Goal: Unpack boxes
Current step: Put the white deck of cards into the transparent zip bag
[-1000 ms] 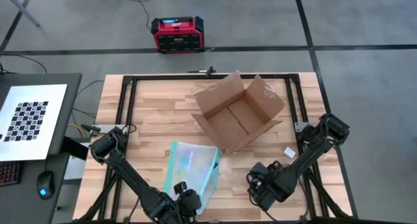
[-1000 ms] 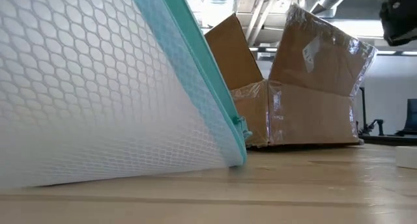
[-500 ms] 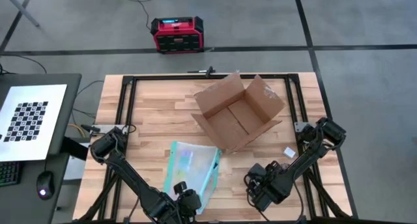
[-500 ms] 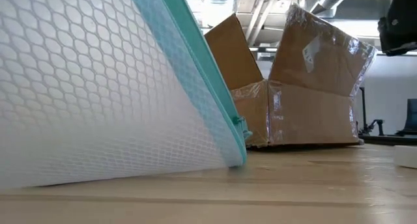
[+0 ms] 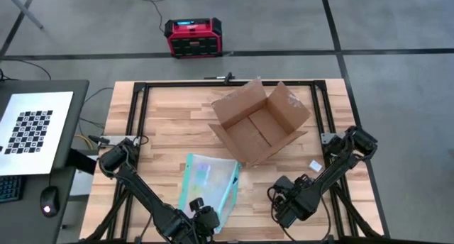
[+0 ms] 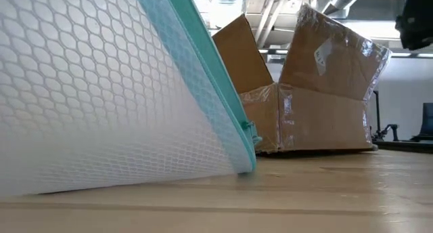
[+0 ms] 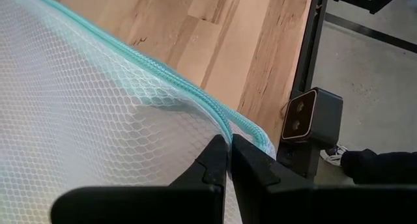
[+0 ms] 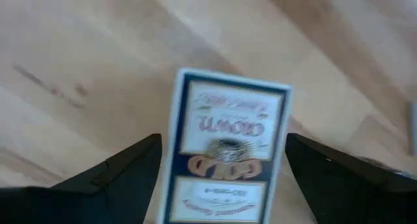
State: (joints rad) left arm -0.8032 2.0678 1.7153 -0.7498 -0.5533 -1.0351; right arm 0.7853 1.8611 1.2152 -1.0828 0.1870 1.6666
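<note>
High view has the box [image 5: 259, 129] open past table centre toward one o'clock. My left gripper [image 7: 228, 160], at six o'clock, pinches shut on the pouch [image 5: 209, 187] rim, lifting it. My right gripper [image 8: 221, 178] holds a small carton [image 8: 225, 146], spread wide around it.

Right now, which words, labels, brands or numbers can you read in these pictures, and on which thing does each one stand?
"CROWN" and "GOLD": on the small blue-and-white printed card packet held above the wooden table between the right tool's fingers; it reads upside down in the right wrist view.
Its lower line: too blurred to read.
White label on the brown cardboard box: too small to read.
Red and black case: display unreadable.
</note>
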